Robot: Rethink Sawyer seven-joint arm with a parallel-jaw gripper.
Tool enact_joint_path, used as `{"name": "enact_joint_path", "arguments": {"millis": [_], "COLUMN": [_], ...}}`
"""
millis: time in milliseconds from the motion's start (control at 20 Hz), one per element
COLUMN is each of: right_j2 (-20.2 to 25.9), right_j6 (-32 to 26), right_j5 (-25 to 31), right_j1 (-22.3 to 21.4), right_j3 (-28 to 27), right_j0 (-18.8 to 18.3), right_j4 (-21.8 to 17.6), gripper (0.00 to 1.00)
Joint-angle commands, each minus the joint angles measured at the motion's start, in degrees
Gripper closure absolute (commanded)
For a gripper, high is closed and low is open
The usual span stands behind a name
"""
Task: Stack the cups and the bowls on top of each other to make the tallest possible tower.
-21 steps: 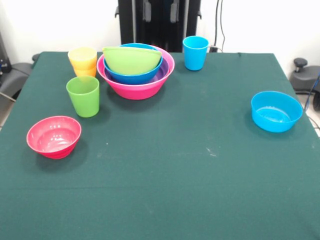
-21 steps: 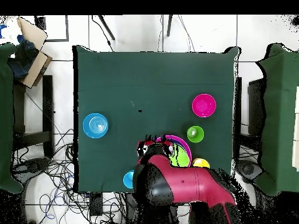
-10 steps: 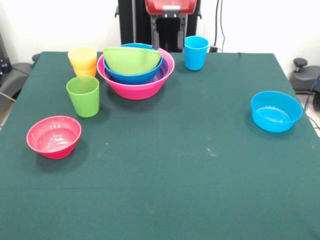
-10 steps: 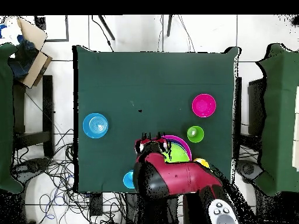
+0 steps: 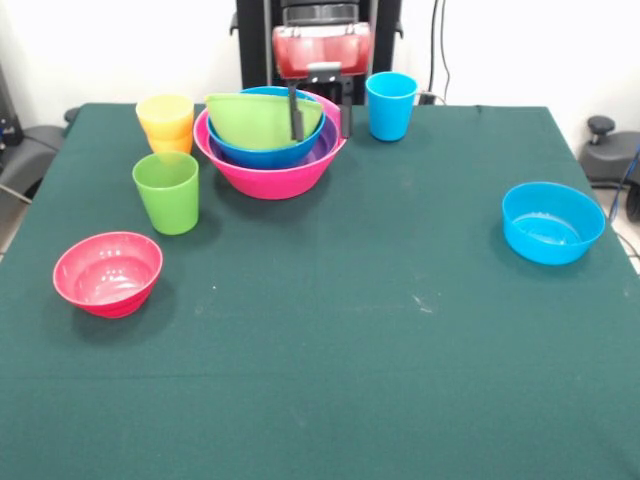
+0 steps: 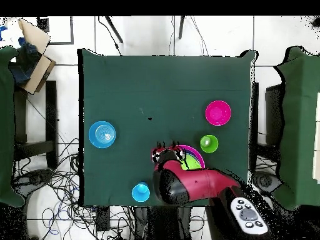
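front view, gripper (image 5: 319, 128): open, one finger hangs in front of the light green bowl (image 5: 262, 120), the other at the pink bowl (image 5: 272, 172) right rim; empty.
front view, tower: light green bowl tilted inside blue bowl (image 5: 265, 153), nested in pink bowl, directly under the gripper.
front view, loose pieces: blue cup (image 5: 390, 105) just right of gripper, nearest; green cup (image 5: 167, 192), yellow cup (image 5: 166, 116) to the left; red-pink bowl (image 5: 107, 273), light blue bowl (image 5: 551, 222) well apart on the worktop (image 5: 350, 350).
overhead view: arm covers most of the stack; blue cup (image 6: 140, 192) beside it.
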Motion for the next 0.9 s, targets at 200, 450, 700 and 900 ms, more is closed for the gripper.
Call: {"name": "enact_joint_path", "arguments": {"millis": [200,450,700,900], "right_j2": [7.0,6.9,6.1,5.8], "right_j6": [1.4,2.2,3.0,3.4], "right_j5": [-0.3,-0.2,0.2,0.9], "right_j1": [6.8,5.8,4.4,2.4], "right_j3": [-5.4,-4.9,-4.4,-3.4], "right_j0": [-5.4,-5.6,-4.2,-3.4], "right_j4": [-8.1,-8.8,-8.1,-7.2], "gripper": [0.00,0.00,0.00,0.00]}}
